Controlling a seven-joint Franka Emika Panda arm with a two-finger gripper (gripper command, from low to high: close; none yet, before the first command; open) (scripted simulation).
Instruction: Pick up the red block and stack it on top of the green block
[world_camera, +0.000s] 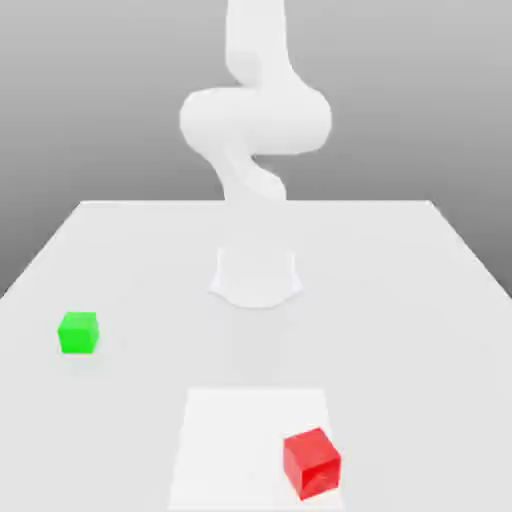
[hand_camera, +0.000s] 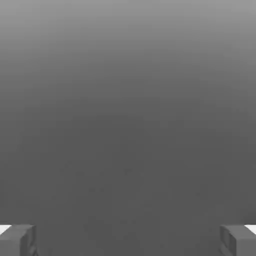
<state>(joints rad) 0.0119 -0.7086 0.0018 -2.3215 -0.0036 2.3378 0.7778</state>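
The red block (world_camera: 311, 463) is a glossy cube near the table's front edge, toward the exterior view's right, resting on a paler square patch (world_camera: 230, 440). The green block (world_camera: 78, 332) sits farther back at the exterior view's left, well apart from the red one. In the hand view my gripper (hand_camera: 128, 240) stands open, its two grey fingertips (hand_camera: 17, 240) far apart with nothing between them and plain grey background beyond. The white arm (world_camera: 255, 125) rises from its base (world_camera: 255, 278) at the table's middle.
The white table (world_camera: 420, 330) stretches wide around both blocks, with its back edge behind the arm's base. A grey backdrop lies beyond it.
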